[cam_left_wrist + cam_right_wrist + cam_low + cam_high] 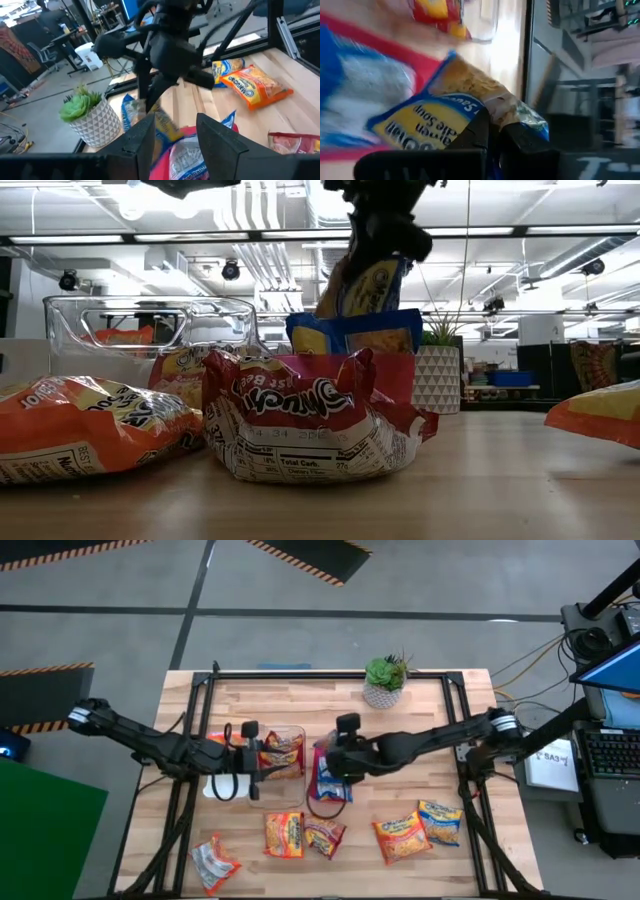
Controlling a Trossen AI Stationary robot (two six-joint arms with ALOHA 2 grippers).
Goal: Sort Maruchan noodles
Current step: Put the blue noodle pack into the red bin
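Crinkled orange and red noodle packets lie flat along the tabletop edge nearest the low camera, ahead of the red tray; one red packet bulges with its label upside down. Left of the tray, the left pincer hovers at the clear plastic bin, fingers parted and holding nothing. Over the tray, the right pincer is clamped on a blue-and-yellow packet, long axis nearly upright, above other blue packets in the tray.
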